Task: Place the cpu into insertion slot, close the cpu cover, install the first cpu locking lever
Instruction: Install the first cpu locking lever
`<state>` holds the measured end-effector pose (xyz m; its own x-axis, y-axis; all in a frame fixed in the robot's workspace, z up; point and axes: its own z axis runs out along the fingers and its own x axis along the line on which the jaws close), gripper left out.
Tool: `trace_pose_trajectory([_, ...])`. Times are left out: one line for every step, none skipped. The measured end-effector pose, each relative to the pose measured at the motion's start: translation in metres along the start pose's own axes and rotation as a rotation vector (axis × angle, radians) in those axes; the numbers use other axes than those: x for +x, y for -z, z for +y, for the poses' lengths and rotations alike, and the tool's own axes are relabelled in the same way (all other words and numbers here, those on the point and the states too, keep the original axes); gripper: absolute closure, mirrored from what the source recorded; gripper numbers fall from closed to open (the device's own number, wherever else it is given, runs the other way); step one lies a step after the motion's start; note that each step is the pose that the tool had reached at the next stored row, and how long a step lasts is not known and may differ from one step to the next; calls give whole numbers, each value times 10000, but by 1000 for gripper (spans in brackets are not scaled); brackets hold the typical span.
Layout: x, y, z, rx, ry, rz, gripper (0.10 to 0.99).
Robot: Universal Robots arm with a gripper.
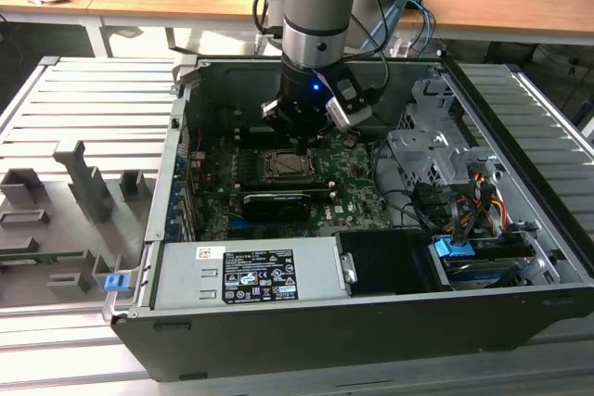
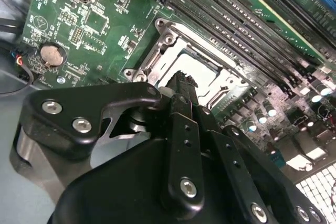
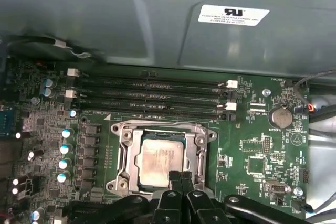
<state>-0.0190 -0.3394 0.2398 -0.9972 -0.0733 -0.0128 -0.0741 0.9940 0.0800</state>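
Note:
The cpu (image 3: pixel 160 162) lies flat in the insertion slot (image 3: pixel 119 129) on the green board, its tan-silver face showing through the window of the cpu cover (image 3: pixel 200 148). The cover lies down over the chip. My gripper (image 3: pixel 181 180) is shut with nothing between its fingers, and its tips stand at the cover's edge beside the chip. In the second wrist view the shut gripper (image 2: pixel 181 83) hangs just over the cover (image 2: pixel 157 59) and the cpu (image 2: pixel 202 72). In the exterior view the gripper (image 1: pixel 299 136) sits low at the far edge of the slot (image 1: pixel 288 166).
Long black memory slots (image 3: pixel 152 95) run beside the socket. A long black card (image 1: pixel 277 203), the power supply (image 1: pixel 246 275), a drive cage (image 1: pixel 427 155) and loose cables (image 1: pixel 464 201) crowd the case. A grey fixture tray (image 1: pixel 65 201) lies at the exterior view's left.

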Motion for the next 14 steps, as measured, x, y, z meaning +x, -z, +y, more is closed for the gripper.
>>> trace_pose_trajectory([2, 1, -11, -3, -1, 0, 980])
trace_pose_trajectory([4, 3, -30, -22, -3, -1, 980])
trace_pose_trajectory([6, 5, -53, -52, -3, -3, 980])
trace_pose_trajectory([12, 8, -100, -93, -3, -7, 980])
trace_pose_trajectory([16, 10, -119, -107, -4, -8, 980])
trace_pose_trajectory([20, 12, -142, -118, -4, -9, 980])
trace_pose_trajectory([22, 14, -161, -123, -4, -9, 980])
trace_pose_trajectory([24, 15, -179, -126, -3, -8, 980])
trace_pose_trajectory([25, 16, -194, -126, -2, -8, 980])
trace_pose_trajectory([26, 17, -205, -129, -1, -9, 980])
trace_pose_trajectory([27, 18, -217, -134, -1, -10, 980])
trace_pose_trajectory([27, 19, -226, -142, -1, -10, 980])
trace_pose_trajectory([28, 19, -232, -145, -1, -10, 980])
trace_pose_trajectory([29, 19, -237, -153, -2, -11, 980])
